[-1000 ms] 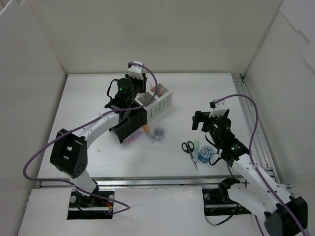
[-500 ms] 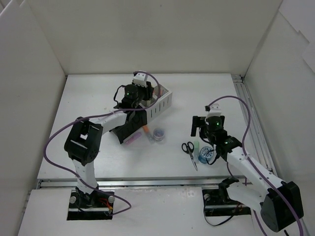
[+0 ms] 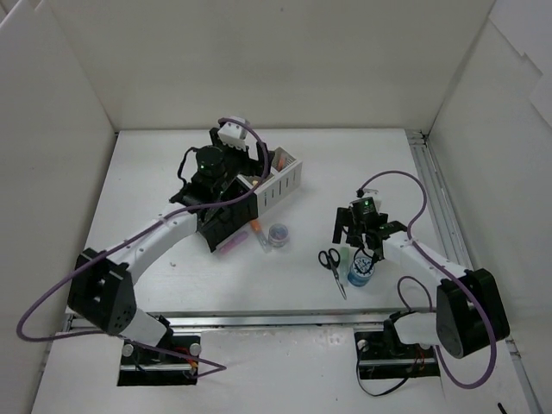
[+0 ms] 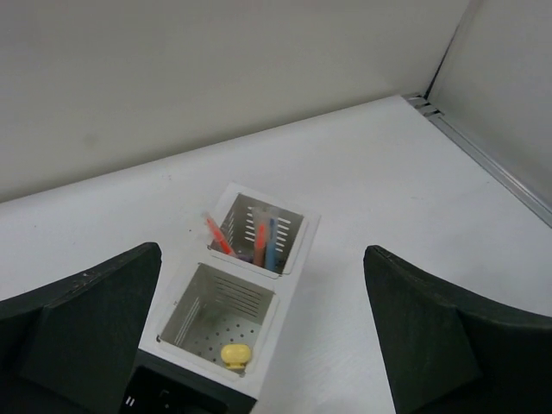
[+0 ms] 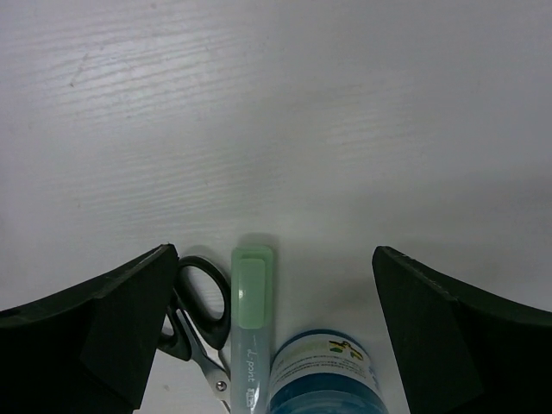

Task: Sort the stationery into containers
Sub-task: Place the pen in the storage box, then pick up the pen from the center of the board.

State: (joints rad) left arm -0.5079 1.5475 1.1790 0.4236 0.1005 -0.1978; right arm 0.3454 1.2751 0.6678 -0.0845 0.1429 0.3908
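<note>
In the left wrist view my left gripper point(image 4: 261, 254) is open above the containers, a row of joined compartments. The far white compartment point(image 4: 293, 226) holds orange, blue and pink pens point(image 4: 261, 244). A small yellow item point(image 4: 235, 354) lies in the near white compartment point(image 4: 188, 315). My right gripper point(image 5: 274, 259) hangs open low over black-handled scissors point(image 5: 197, 315), a pale green eraser stick point(image 5: 251, 297) and a blue tub, which lie side by side. From above, the right gripper point(image 3: 354, 237) sits just behind those items.
The black compartments point(image 3: 222, 226) continue the row toward the near left. An orange marker point(image 3: 256, 229), a pink marker point(image 3: 231, 246) and a round purple-lidded tub point(image 3: 278, 234) lie on the table point(image 3: 155, 198) beside them. White walls enclose the table; a metal rail point(image 3: 444, 224) runs along the right.
My left gripper has opened over the white compartments and the yellow item now lies inside one. My right gripper has come down and nearer, over the scissors, eraser and blue tub.
</note>
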